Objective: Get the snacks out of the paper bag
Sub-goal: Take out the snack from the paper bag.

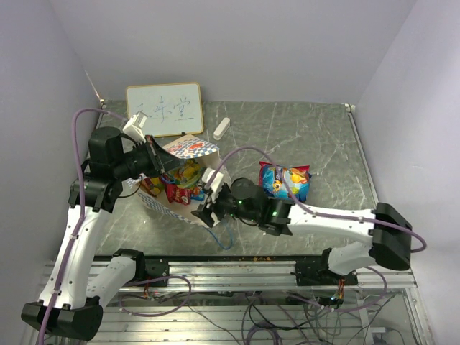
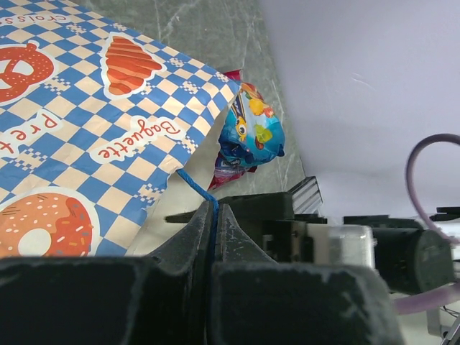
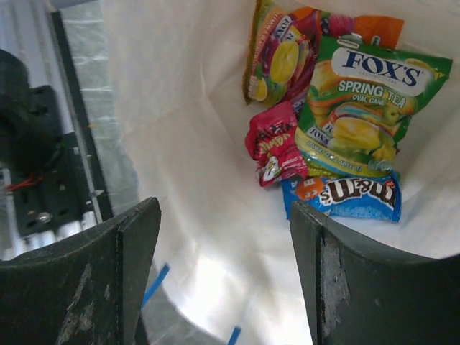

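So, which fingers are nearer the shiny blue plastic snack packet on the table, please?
Right. Right fingers: at the cream paper bag's mouth, by the packet. Left fingers: across the bag.

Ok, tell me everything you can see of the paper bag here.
The paper bag is cream paper, its outside printed with blue-and-white checks, bakery drawings and words such as "Baguette". It lies tipped on the table, mouth facing the right gripper, whose open fingers sit at the opening. The left gripper is shut on its thin blue cord handle, holding the upper side up. Inside, against the plain cream lining, lie several snack packets.
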`<action>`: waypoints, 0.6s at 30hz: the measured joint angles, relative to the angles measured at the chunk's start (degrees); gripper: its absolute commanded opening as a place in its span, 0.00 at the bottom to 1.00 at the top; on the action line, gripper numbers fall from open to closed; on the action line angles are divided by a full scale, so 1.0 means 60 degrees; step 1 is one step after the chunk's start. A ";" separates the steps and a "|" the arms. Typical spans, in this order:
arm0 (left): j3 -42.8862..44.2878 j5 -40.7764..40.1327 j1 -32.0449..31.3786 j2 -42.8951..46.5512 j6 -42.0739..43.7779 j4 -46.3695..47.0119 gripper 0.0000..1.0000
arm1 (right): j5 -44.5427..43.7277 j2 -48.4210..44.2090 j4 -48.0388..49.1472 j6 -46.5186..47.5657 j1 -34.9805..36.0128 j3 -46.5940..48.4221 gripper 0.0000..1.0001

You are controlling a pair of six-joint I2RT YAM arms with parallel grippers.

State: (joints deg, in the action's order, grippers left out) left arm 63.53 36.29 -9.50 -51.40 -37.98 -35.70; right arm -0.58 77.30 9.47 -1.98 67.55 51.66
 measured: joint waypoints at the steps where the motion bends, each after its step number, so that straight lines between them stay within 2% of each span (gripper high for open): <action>1: 0.0000 0.0000 0.0000 0.0011 -0.0004 -0.0004 0.07 | -0.0168 0.0288 0.0408 0.0200 0.0087 -0.0062 0.74; 10: 0.0423 0.0062 0.0000 -0.0095 -0.0098 -0.0102 0.07 | -0.2390 0.2911 0.3694 0.0776 0.0149 -0.0073 0.88; 18: 0.1231 0.0087 0.0000 -0.0328 0.0255 -0.0517 0.07 | -0.3683 0.5191 0.5198 0.1355 0.0000 0.1198 0.95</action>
State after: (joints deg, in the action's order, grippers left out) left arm 70.91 36.82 -9.50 -53.36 -36.45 -38.81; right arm -22.68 108.44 40.66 6.15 67.55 58.85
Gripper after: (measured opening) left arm 0.088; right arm 0.928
